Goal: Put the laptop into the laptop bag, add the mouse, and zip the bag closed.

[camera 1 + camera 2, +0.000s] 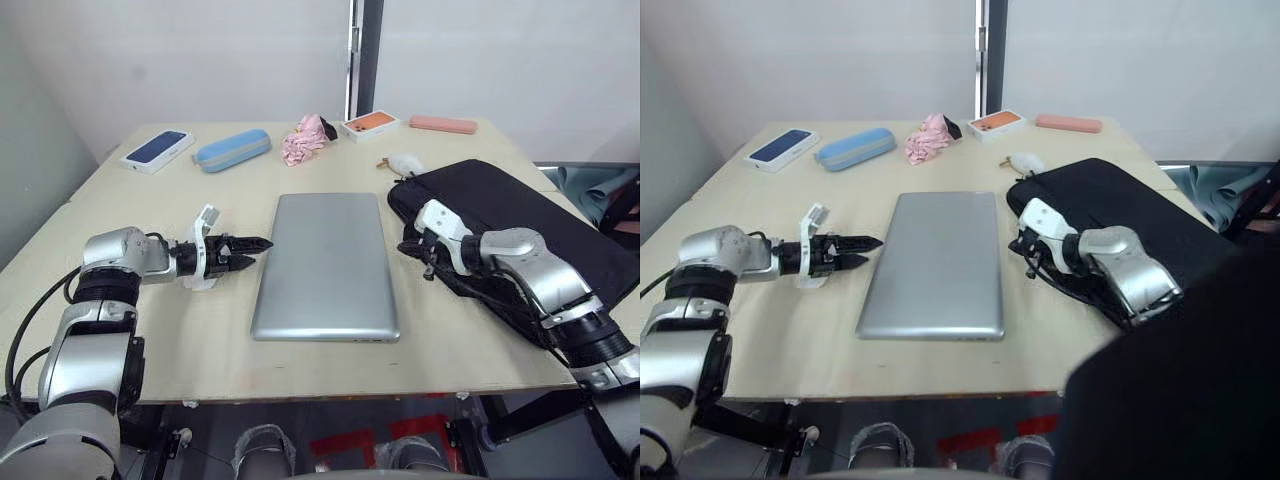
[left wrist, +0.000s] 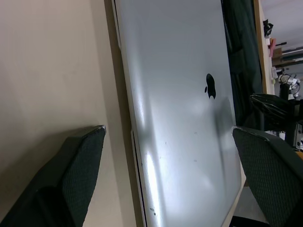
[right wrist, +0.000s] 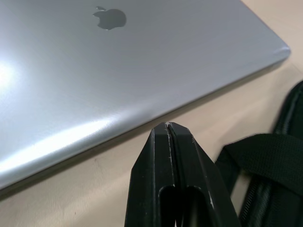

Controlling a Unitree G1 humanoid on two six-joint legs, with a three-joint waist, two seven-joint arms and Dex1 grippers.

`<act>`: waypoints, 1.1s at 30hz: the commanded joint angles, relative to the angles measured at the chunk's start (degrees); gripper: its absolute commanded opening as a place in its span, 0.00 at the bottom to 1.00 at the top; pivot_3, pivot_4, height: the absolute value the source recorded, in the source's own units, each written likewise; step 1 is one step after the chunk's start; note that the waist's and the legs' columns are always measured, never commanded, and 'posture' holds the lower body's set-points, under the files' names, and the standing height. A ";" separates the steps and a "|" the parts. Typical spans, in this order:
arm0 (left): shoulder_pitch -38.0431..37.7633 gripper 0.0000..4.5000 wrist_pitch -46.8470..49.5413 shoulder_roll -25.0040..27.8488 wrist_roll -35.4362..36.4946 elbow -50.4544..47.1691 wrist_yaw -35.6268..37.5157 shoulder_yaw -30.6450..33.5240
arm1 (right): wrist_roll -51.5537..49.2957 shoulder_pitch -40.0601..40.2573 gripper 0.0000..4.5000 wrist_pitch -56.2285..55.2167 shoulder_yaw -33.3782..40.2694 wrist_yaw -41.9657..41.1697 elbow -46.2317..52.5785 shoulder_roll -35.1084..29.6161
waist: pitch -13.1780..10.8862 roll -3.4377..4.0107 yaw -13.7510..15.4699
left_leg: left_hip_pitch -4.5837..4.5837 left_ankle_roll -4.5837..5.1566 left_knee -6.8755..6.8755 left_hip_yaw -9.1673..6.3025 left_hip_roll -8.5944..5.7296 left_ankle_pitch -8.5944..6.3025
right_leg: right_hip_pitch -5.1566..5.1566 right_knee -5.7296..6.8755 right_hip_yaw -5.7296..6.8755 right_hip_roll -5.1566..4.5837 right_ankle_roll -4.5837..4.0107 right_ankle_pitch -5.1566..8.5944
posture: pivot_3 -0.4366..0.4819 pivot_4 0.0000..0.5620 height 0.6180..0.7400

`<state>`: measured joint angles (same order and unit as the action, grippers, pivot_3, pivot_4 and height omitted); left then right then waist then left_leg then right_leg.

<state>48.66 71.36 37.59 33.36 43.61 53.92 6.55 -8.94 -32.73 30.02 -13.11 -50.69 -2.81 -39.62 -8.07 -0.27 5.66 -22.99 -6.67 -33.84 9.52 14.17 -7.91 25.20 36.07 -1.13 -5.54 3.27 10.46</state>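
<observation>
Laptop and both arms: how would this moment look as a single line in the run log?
laptop: flat on table, closed, outside laptop bag | left end effector: open, at laptop's left edge | right end effector: shut, empty, between laptop and bag

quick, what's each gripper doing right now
Left gripper: open, empty, beside the laptop.
Right gripper: closed, empty, between laptop and laptop bag.

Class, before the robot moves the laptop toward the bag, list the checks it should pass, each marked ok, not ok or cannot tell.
1. Laptop lid closed, flat on the table: ok.
2. Left gripper open, beside the laptop's left edge: ok.
3. Right gripper open: not ok, fingers pressed together.
4. Laptop bag unzipped enough to take the laptop: cannot tell.
5. Mouse within sight, past the bag's far corner: ok.
</observation>
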 commanded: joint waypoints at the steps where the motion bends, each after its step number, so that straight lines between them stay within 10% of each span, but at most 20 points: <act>1: 2.13 1.00 -2.48 -0.20 -1.90 2.57 2.09 -0.81 | 1.51 -2.29 0.01 -1.35 -0.05 -0.05 -2.17 1.05 | 0.00 0.00 -0.01 | 0.00 0.00 0.02 -0.01 0.00 0.00 | -0.01 -0.02 0.02 0.00 0.00 0.00 | 0.48 0.27 1.00; 26: 6.14 1.00 -5.52 -11.29 -9.30 12.41 10.08 -2.72 | 9.06 -6.56 0.01 -3.96 -3.40 1.12 -11.84 13.20 | 0.05 0.03 -0.25 | 0.25 -0.02 -0.01 -0.19 -0.07 -0.01 | -0.38 -0.01 0.14 -0.08 -0.07 -0.04 | 0.48 0.27 1.00; 33: 5.48 0.49 -1.86 -11.49 -8.35 9.22 11.63 -1.66 | 9.55 -7.18 0.00 -4.73 -2.54 0.50 -13.60 13.06 | 0.03 0.05 -0.40 | 0.15 -0.02 0.02 -0.22 -0.07 -0.01 | -0.33 -0.10 0.19 -0.08 -0.09 -0.04 | 0.48 0.27 1.00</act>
<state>54.15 68.00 27.21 23.07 54.96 63.78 5.00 1.23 -38.41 26.61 -15.47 -49.49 -17.49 -27.94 -8.04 -0.22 5.26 -22.85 -6.70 -33.79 9.31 14.10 -7.92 24.89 35.95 -0.95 -5.61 3.19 10.42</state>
